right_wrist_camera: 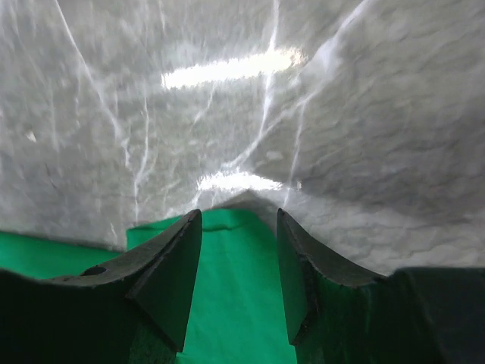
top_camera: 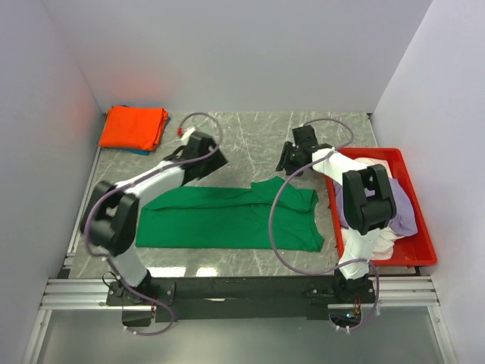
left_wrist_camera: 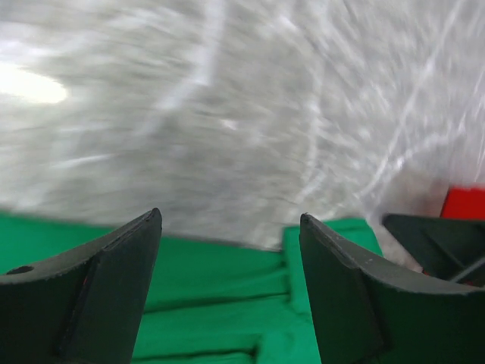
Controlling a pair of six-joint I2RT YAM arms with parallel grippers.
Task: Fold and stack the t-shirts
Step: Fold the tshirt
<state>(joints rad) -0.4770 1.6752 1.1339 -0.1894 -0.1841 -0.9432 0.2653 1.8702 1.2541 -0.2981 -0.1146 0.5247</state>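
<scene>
My left jaws and right jaws both stand apart, gripping nothing. They hang over the table (top_camera: pixel 250 136) just past the far edge of the green t-shirt (top_camera: pixel 227 220), which lies flat nearer my bases.

no text, label, brand mark, number or sign can be read on any surface in view; nothing legible to record.
</scene>
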